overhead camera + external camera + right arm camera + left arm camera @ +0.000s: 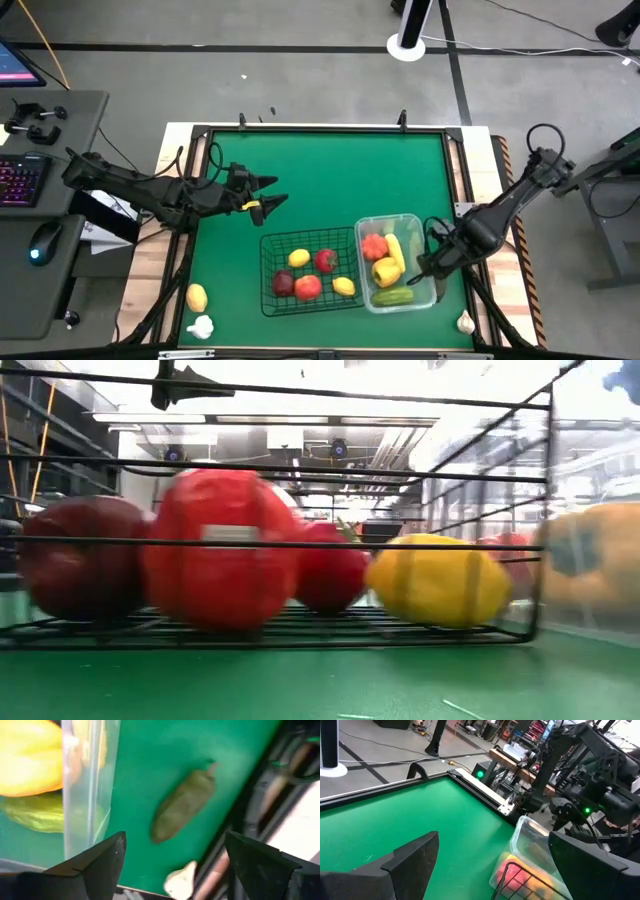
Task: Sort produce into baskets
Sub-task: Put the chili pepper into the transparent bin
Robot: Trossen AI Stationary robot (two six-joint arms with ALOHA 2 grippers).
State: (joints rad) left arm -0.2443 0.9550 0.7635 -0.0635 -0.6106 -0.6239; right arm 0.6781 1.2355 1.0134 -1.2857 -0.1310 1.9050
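The black wire basket holds red tomatoes or apples and lemons. The clear tub beside it holds a yellow pepper, corn and a green cucumber. My right gripper points down, open, just outside the tub's right wall. Below its fingers, a blurred olive-green long thing and a white garlic lie on the mat. My left gripper hovers open over the mat, left of centre. A lemon and a garlic lie loose near left.
The green mat has free room across its far half. A raised black frame borders it. Another garlic lies at the near right corner. A desk with keyboard and mouse stands left of the table.
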